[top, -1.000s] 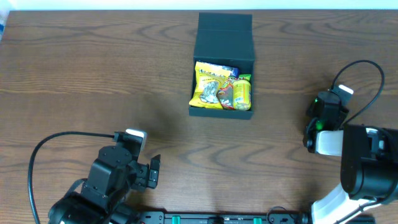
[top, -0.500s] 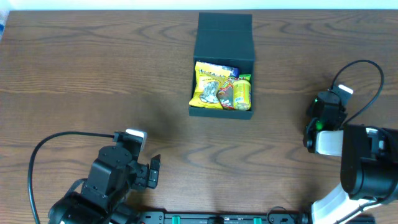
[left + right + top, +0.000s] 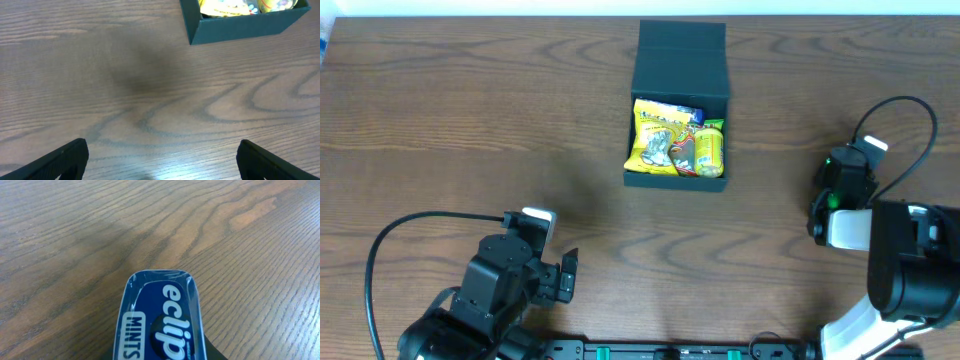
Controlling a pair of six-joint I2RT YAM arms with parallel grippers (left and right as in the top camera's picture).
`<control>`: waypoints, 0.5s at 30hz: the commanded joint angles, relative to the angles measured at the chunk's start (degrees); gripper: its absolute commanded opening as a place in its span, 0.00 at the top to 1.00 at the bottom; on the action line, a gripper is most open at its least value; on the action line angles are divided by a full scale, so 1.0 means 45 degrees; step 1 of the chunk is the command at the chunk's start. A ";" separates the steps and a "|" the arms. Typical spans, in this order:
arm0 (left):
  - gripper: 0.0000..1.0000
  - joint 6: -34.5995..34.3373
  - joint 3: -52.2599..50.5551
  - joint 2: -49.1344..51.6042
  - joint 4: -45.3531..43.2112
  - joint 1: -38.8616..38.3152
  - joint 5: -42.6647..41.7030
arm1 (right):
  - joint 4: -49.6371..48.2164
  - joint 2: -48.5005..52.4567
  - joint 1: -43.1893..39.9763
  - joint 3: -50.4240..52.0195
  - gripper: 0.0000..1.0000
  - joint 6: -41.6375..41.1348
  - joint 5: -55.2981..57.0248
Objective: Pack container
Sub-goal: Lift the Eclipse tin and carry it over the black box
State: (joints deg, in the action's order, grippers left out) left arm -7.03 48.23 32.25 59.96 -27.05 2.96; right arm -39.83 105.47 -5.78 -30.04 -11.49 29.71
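Note:
The container (image 3: 681, 62) is a dark teal box at the table's far middle, its flap lid folded back. Inside lie a yellow snack packet (image 3: 658, 140) and a yellow-green packet (image 3: 708, 148). In the left wrist view the container's front wall (image 3: 240, 31) shows at the top right. My left gripper (image 3: 160, 161) hangs open over bare wood, well short of the box. My right gripper (image 3: 844, 170) is to the right of the box. A blue mints tin (image 3: 160, 320) fills its jaw space, and the jaws are shut on it, just above the table.
Brown wood table (image 3: 470, 110) all round. Black cables loop near both grippers. The table's far edge runs just behind the box lid.

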 commanded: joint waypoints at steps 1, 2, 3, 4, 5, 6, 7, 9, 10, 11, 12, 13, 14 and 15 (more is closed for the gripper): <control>0.04 0.0136 -0.0024 -0.0019 0.0005 0.0068 0.0005 | 0.0296 -0.0321 0.0486 -0.0136 0.99 -0.0049 0.0102; 0.05 0.0136 -0.0024 -0.0019 0.0000 0.0068 0.0005 | 0.0481 -0.0573 0.0661 -0.0136 0.99 -0.0049 0.0102; 0.04 0.0136 -0.0024 -0.0019 0.0000 0.0068 0.0000 | 0.0733 -0.0903 0.0865 -0.0136 0.99 -0.0049 0.0102; 0.04 0.0136 -0.0024 -0.0019 0.0005 0.0068 0.0005 | 0.1083 -0.1370 0.1122 -0.0141 0.99 -0.0049 0.0097; 0.04 0.0136 -0.0024 -0.0019 0.0000 0.0068 0.0005 | 0.1496 -0.1855 0.1375 -0.0155 0.99 -0.0049 0.0049; 0.04 0.0136 -0.0029 -0.0019 0.0000 0.0068 0.0005 | 0.2093 -0.2463 0.1671 -0.0204 0.99 -0.0049 -0.0015; 0.04 0.0136 -0.0029 -0.0019 0.0000 0.0068 0.0005 | 0.2929 -0.3118 0.1977 -0.0316 0.99 -0.0049 -0.0141; 0.04 0.0136 -0.0029 -0.0019 0.0005 0.0068 0.0005 | 0.5095 -0.4367 0.2511 -0.0738 0.99 -0.0058 -0.0525; 0.05 0.0136 -0.0024 -0.0019 0.0000 0.0068 0.0005 | 0.6285 -0.4911 0.2735 -0.1039 0.99 -0.0107 -0.0801; 0.04 0.0136 -0.0024 -0.0019 0.0000 0.0068 0.0005 | 0.7771 -0.5513 0.2977 -0.1477 0.99 -0.0301 -0.1103; 0.04 0.0136 -0.0024 -0.0019 0.0005 0.0068 0.0005 | 0.9049 -0.5955 0.3162 -0.1894 0.99 -0.0593 -0.1413; 0.04 0.0136 -0.0024 -0.0019 0.0005 0.0068 0.0005 | 1.0287 -0.6339 0.3332 -0.2351 0.99 -0.0903 -0.1792; 0.04 0.0136 -0.0024 -0.0019 0.0005 0.0068 0.0000 | 1.1599 -0.6703 0.3502 -0.2885 0.99 -0.1224 -0.2317; 0.04 0.0136 -0.0024 -0.0019 0.0005 0.0068 0.0005 | 1.2798 -0.6994 0.3667 -0.3424 0.99 -0.1501 -0.2963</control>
State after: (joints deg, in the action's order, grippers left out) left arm -7.03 48.16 32.25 60.01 -27.03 2.94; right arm 11.49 77.69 8.84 -39.86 -13.89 23.22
